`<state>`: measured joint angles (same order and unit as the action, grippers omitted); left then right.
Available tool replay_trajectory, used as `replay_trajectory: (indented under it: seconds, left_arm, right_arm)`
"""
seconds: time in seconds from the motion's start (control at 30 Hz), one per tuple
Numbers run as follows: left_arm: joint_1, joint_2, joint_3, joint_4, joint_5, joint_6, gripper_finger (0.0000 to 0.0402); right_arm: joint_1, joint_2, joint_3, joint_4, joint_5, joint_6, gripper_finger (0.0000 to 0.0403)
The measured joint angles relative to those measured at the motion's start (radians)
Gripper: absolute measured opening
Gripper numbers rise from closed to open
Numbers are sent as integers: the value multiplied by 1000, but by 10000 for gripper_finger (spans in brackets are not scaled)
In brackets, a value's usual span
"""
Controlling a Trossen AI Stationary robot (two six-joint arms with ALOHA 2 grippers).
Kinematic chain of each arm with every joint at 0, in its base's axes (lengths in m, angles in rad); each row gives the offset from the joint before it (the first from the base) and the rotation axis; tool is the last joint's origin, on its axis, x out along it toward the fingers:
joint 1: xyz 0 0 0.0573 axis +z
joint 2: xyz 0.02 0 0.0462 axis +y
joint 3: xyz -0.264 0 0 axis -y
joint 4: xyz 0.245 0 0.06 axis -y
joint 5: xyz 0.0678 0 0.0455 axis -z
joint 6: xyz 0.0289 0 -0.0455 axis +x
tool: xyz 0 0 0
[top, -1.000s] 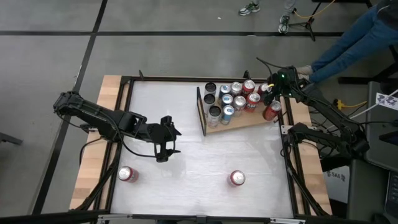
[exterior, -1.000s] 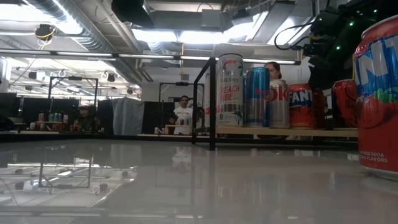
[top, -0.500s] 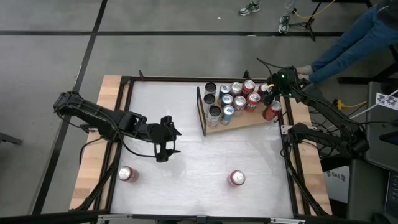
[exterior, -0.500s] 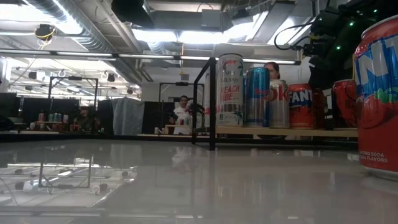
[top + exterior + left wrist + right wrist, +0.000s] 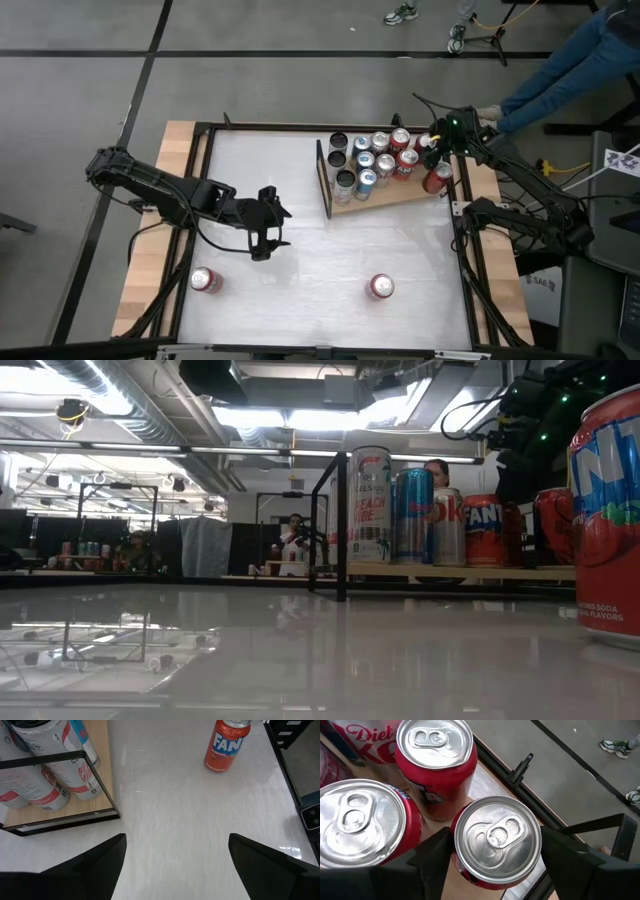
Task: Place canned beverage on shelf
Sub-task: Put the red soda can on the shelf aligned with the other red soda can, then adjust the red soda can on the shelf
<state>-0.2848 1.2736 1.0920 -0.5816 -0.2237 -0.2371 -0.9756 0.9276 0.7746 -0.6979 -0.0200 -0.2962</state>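
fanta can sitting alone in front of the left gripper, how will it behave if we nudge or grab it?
The Fanta can stands upright and is taller than wide, so a high nudge would probably tip it, and then it would likely roll. The white tabletop looks glossy, so a low push may slide it. Its smooth round metal wall could slip in the open left gripper unless centred.

"PEACH" on tall can (image 5: 371, 505), "Diet" on can (image 5: 367, 735)

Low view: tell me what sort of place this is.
Probably a robotics lab or workshop. Bare ducts and strip lights run across an open ceiling, people sit at benches further back, and cans stand on a wooden shelf on a white test table.
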Motion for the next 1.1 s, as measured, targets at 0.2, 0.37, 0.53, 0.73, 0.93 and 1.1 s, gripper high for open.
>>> replay_trajectory:
  seconds: [0.2,0.37,0.53,0.73,0.93,1.1]
  left_arm:
    - [0,0,0,0,0,0,342]
    - [0,0,0,0,0,0,342]
    - [0,0,0,0,0,0,342]
    - [0,0,0,0,0,0,342]
    - [0,0,0,0,0,0,342]
    - [0,0,0,0,0,0,342]
  right_arm:
    - [0,0,0,2,-19,-3,273]
    - [0,0,0,2,-15,-4,292]
    - [0,3,-4,-4,-16,-20,327]
    - [0,2,-4,1,-15,-26,348]
    - [0,2,4,4,12,-26,348]
    - [0,-1,69,-8,4,2,349]
